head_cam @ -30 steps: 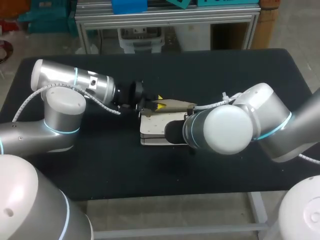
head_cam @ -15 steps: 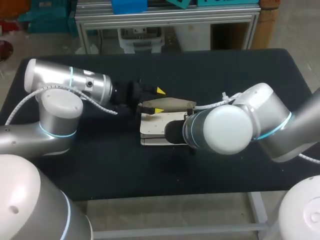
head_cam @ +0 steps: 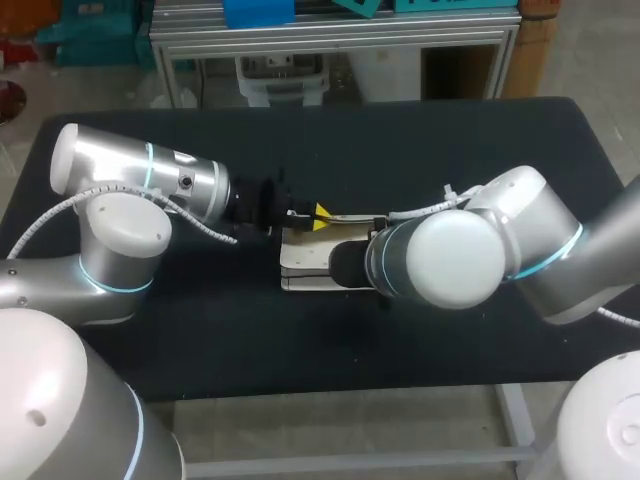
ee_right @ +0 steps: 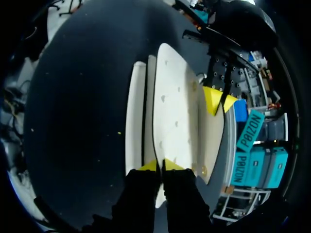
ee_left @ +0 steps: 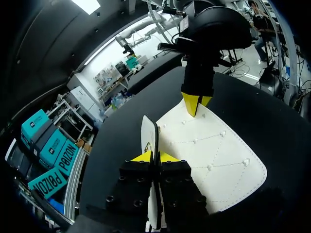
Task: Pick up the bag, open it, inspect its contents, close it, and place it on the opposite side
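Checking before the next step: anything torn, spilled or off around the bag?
Nothing stands out. The bag lies flat on the table, no tear or spill visible; the left hand pinches a thin flap, the right hand its other end.

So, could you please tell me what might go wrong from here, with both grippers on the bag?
1. The left gripper pinches only the thin upright flap of the bag, so the flap might slip out.
2. The right gripper holds the bag's opposite edge, so an uneven pull could strain the bag or drag it across the table.
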Robot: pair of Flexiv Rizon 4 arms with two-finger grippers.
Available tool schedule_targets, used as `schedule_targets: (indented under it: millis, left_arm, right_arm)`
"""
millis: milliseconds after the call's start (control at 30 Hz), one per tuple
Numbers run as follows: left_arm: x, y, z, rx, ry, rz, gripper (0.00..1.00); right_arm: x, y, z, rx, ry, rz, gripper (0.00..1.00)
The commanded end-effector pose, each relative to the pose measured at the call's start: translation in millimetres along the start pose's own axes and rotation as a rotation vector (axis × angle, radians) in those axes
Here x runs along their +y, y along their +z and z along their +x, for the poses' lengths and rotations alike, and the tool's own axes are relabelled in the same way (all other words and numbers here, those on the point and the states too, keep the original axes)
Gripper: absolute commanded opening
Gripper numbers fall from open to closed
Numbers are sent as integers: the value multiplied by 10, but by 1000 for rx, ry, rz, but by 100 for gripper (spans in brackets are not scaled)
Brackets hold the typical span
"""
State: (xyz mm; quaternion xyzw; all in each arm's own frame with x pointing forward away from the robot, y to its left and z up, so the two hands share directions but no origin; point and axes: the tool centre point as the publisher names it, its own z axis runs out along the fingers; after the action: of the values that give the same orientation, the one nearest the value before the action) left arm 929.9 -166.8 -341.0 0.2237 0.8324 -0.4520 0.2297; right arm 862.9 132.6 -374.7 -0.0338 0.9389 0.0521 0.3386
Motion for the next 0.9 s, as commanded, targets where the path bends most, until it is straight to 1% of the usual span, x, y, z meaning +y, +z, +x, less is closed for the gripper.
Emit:
schedule_targets:
  millis: [33, 100, 200, 300, 433, 500, 533, 567, 600, 667, 700, 800, 900]
  left_arm:
    - [-51, -33, 215, -13, 21, -2, 0]
    - [-49, 13, 290, -3, 33, -9, 0]
    - [8, 107, 369, 7, 45, -36, 0]
    - [44, 135, 383, 11, 40, -36, 0]
    - [61, 132, 404, 3, 40, -38, 0]
    - [48, 102, 385, -11, 39, -35, 0]
    - [27, 78, 367, -21, 41, -26, 8]
    - [6, 59, 348, -32, 47, -25, 32]
    - [-22, 37, 330, -41, 55, -22, 36]
    - [-70, 1, 295, -56, 67, -12, 42]
    - [-93, -12, 282, -59, 76, -9, 42]
    - [-142, -49, 263, -70, 94, -5, 35]
    - [-165, -60, 247, -75, 108, -6, 19]
  right_arm:
    - [-22, 19, 42, -191, 1, -10, 0]
    - [-22, 19, 42, -191, 1, -10, 0]
    - [-22, 19, 42, -191, 1, -10, 0]
    - [-22, 19, 42, -191, 1, -10, 0]
    - [-22, 19, 42, -191, 1, -10, 0]
    - [-22, 19, 42, -191, 1, -10, 0]
    - [-22, 19, 42, -191, 1, -10, 0]
    - [-22, 19, 42, -191, 1, -10, 0]
    - [-22, 19, 42, -191, 1, -10, 0]
    - [-22, 19, 42, -191, 1, -10, 0]
    - [-22, 19, 42, -191, 1, -10, 0]
    - [-22, 19, 42, -191, 1, -10, 0]
    - [-22, 19, 42, -191, 1, -10, 0]
